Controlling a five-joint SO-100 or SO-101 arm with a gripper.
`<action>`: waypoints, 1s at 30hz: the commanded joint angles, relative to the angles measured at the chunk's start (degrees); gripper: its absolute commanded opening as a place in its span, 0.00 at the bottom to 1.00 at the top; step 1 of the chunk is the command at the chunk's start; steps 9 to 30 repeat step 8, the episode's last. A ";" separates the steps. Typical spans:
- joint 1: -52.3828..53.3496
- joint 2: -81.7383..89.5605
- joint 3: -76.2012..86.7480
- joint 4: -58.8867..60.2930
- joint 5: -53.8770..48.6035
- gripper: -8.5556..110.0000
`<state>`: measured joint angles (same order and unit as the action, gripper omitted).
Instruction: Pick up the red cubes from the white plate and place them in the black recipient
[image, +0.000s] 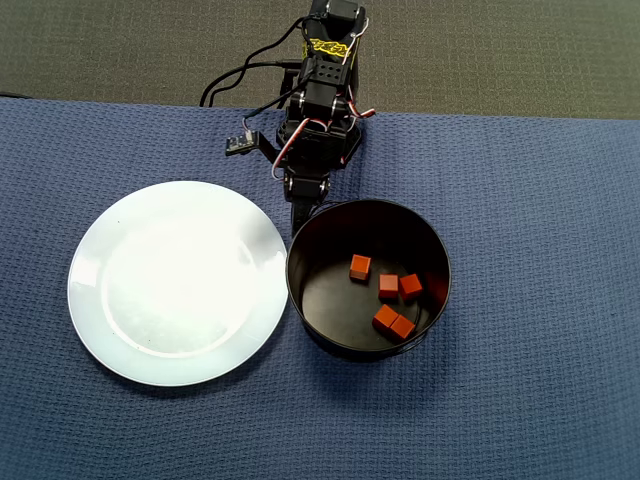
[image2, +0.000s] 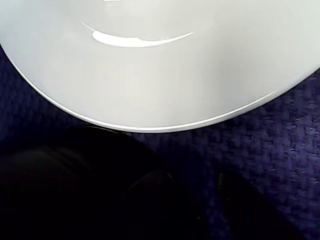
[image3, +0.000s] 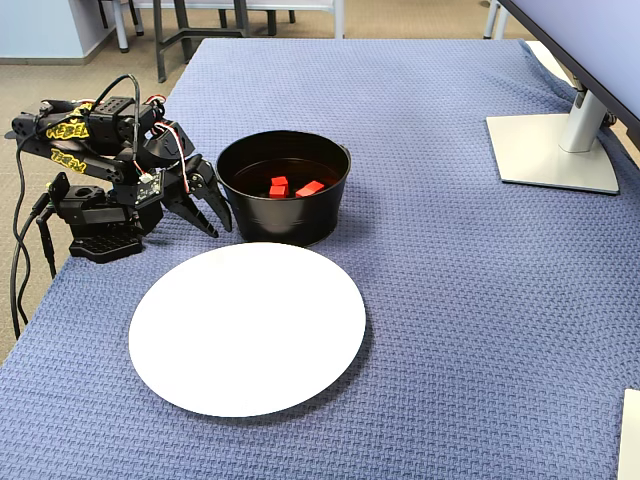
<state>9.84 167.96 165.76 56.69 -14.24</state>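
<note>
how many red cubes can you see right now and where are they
5, all inside the black pot; the white plate holds none. In the overhead view: one alone at upper left, two side by side mid-right, two touching near the front wall.

Count: five red cubes, one plate, one pot, one arm.

In the overhead view five red cubes (image: 390, 293) lie in the single black recipient (image: 368, 345) on the right: one alone on the far left side, two touching in the middle, two touching at the near side. One white plate (image: 170, 285) sits to the left with zero cubes on it. One arm with one gripper (image3: 215, 222) stands at the far edge. One monitor stand (image3: 555, 150) shows in the fixed view.
</note>
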 joint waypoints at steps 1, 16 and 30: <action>-1.41 1.23 0.09 0.79 0.88 0.07; -1.14 2.11 0.44 1.05 1.23 0.07; -1.14 2.11 0.44 1.05 1.23 0.07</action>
